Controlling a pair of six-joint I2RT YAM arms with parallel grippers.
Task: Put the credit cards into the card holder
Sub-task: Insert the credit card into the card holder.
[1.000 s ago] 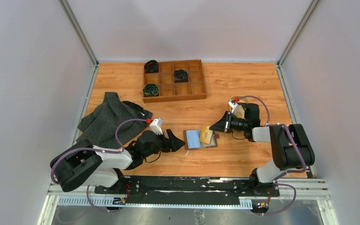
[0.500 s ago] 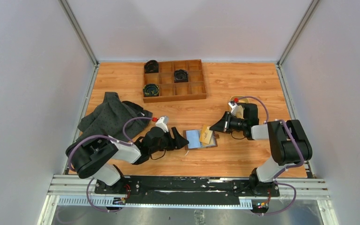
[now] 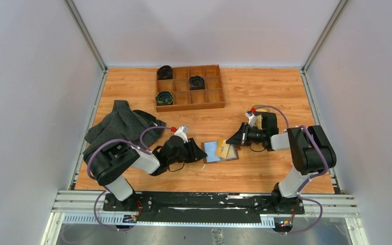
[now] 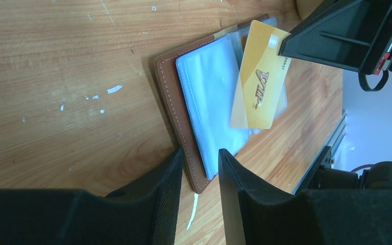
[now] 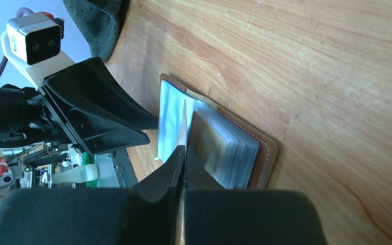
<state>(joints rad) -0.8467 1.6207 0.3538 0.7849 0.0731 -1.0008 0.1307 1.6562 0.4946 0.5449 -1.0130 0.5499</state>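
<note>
From above, we see the card holder [image 3: 213,152] lying unfolded on the table [image 3: 265,92], sleeves up, near the front edge and between the two arms. The left gripper [image 3: 202,154] has its tips at the holder's left edge, and the right gripper [image 3: 229,141] reaches in from the other side with a yellow-gold card [image 3: 224,148] over the holder's right half. A dark cloth [image 3: 120,127] lies at the left and a wooden tray [image 3: 190,87] sits well back. In the left wrist view, the left gripper [image 4: 200,155] has its jaws a narrow gap apart, with the near corner of the card holder [image 4: 204,107] in that gap. We cannot tell whether they pinch it. The yellow-gold card [image 4: 258,76] hangs tilted over the pale blue sleeves, gripped by its far corner in the right gripper [image 4: 285,45]. In the right wrist view, the right gripper [image 5: 182,150] has its jaws pressed together on the yellow-gold card [image 5: 185,120], which we see edge-on as a thin line. It stands above the stacked sleeves of the card holder [image 5: 245,153], and the left gripper [image 5: 152,130] is at the holder's far edge.
</note>
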